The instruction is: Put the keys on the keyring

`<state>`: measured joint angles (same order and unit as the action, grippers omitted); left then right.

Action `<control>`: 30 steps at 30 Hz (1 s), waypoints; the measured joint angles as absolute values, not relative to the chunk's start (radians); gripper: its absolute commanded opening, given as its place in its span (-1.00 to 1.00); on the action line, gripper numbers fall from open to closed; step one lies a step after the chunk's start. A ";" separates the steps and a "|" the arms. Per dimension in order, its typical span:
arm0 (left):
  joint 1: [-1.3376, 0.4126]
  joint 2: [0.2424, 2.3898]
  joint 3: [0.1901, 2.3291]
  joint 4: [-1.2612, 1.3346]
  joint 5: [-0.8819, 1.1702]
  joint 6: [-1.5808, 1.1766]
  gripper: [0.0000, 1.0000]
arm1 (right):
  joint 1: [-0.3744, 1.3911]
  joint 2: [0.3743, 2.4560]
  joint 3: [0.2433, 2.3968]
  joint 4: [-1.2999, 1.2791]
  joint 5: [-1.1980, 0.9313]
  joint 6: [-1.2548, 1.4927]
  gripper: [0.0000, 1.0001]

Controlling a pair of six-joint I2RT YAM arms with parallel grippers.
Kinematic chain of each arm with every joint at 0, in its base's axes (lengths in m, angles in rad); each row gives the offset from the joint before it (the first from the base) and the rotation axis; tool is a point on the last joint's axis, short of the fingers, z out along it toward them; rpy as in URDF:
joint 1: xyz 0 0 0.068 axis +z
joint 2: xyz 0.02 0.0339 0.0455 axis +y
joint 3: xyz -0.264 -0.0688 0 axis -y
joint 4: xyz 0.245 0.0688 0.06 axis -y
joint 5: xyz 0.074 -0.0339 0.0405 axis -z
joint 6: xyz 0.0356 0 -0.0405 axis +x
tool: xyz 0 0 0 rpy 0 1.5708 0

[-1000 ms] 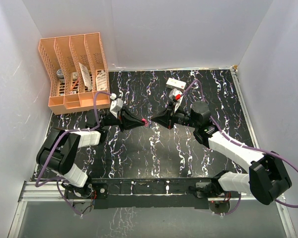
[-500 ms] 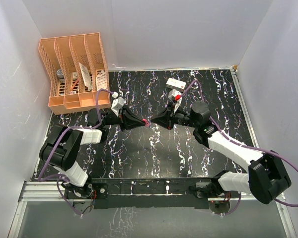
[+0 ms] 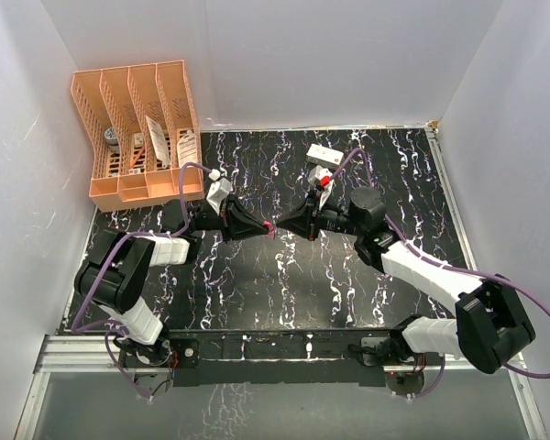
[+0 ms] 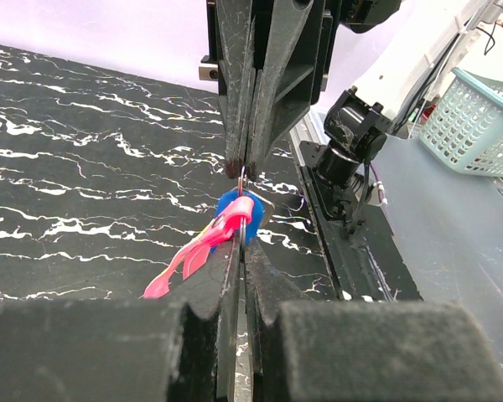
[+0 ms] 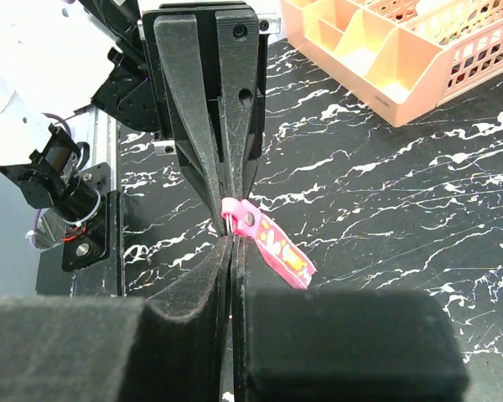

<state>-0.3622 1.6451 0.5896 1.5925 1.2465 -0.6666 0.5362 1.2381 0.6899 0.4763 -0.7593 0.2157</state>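
My two grippers meet tip to tip above the middle of the black marbled table. The left gripper (image 3: 266,227) (image 4: 242,251) is shut on the thin metal keyring (image 4: 244,224), seen edge-on between its pads. A pink patterned strap and a blue-headed key (image 4: 231,203) with a pale silvery end hang at the ring. Opposite it, the right gripper (image 3: 281,225) (image 5: 231,241) is shut on the same ring's far side. From above, only a pink speck (image 3: 272,226) shows between the tips.
An orange slotted organiser (image 3: 137,128) (image 5: 402,59) stands at the back left. Behind the right gripper lies a white rectangular box (image 3: 323,156). White walls close the back and sides. A pale basket (image 4: 478,126) sits beyond the table.
Both grippers stay shut and joined at the ring. The left arm's elbow has swung slightly right and the joined tips have stayed in place.
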 measured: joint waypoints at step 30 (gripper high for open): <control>-0.371 1.665 0.608 1.594 1.269 -0.699 -1.00 | 0.546 1.252 0.698 0.476 -0.778 0.214 -1.00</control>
